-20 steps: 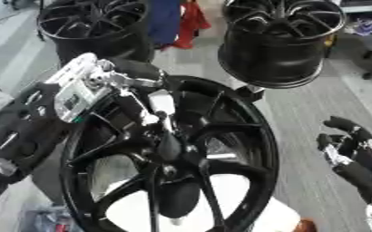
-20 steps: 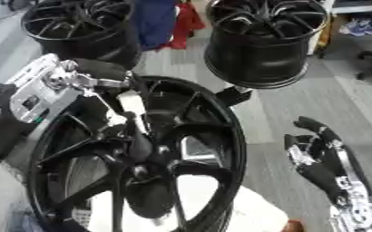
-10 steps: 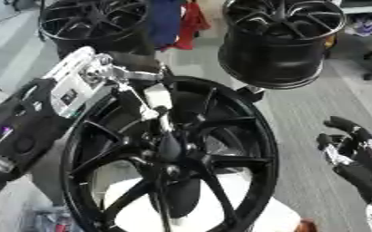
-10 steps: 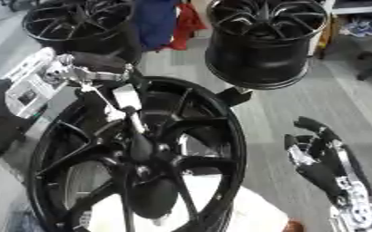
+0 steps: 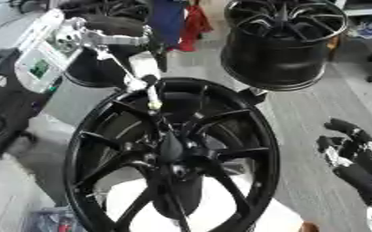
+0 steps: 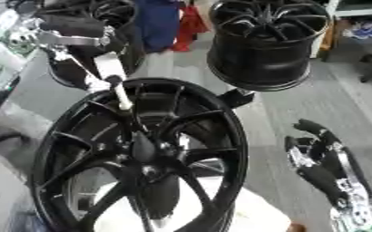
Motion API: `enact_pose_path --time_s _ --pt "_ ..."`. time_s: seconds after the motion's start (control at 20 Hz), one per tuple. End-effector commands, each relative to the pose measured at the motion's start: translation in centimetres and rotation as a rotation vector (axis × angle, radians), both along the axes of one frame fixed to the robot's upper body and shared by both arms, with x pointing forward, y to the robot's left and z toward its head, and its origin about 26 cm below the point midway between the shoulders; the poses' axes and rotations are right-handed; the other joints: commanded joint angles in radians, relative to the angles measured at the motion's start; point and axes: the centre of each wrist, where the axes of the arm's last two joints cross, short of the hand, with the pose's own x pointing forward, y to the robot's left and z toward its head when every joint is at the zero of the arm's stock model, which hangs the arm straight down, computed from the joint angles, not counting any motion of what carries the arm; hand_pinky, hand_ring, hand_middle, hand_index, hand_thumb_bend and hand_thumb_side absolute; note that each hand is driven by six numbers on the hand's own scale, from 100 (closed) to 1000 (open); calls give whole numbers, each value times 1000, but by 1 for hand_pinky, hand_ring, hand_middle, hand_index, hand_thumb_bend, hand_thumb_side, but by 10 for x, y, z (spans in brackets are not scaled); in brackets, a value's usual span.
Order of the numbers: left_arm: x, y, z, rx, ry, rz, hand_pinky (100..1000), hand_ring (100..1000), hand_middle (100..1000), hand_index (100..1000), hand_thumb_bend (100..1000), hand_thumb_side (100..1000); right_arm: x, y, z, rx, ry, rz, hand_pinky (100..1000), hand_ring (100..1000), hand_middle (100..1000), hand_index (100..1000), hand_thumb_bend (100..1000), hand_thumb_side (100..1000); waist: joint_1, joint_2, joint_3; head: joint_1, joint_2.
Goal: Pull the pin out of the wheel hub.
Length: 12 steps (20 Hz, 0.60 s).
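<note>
behind the near wheel hub (image 5: 173, 154), two more wheels (image 5: 283, 41) stand.

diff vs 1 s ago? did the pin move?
The left hand has risen up and away from the hub, drawing the pale pin up with it. The black wheel turned counterclockwise, and the right hand stayed idle and open at the lower right.

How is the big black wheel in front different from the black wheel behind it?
The front wheel faces the camera, filling most of the view; the back wheel looks smaller and shows its deep barrel side. The left hand holds a pale pin above the front wheel; nothing touches the back wheel. Both are black with spokes.
</note>
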Motion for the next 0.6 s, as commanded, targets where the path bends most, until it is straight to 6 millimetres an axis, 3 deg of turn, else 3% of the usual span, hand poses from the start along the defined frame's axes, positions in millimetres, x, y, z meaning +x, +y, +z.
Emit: enact_pose_path --time_s 0.05,0.25,0.45,0.6 --pt "-13 42 24 87 -38 30 265 487 605 708 100 182 1 -7 6 -22 -16 -12 629 653 783 835 240 238 -2 -12 6 -3 5" --pt "-24 102 9 48 -11 225 260 482 602 709 100 175 1 -9 5 -23 -16 -21 629 653 782 835 246 237 -3 -10 15 -7 5" --pt "-29 154 -25 23 48 432 272 488 612 721 100 155 1 -9 6 -21 -20 -24 630 653 782 836 246 238 -7 -5 19 -12 2" --pt "-31 181 -53 31 110 549 295 499 624 730 100 145 1 -8 6 -18 -19 -24 630 653 782 836 247 237 -10 -2 20 -12 1"
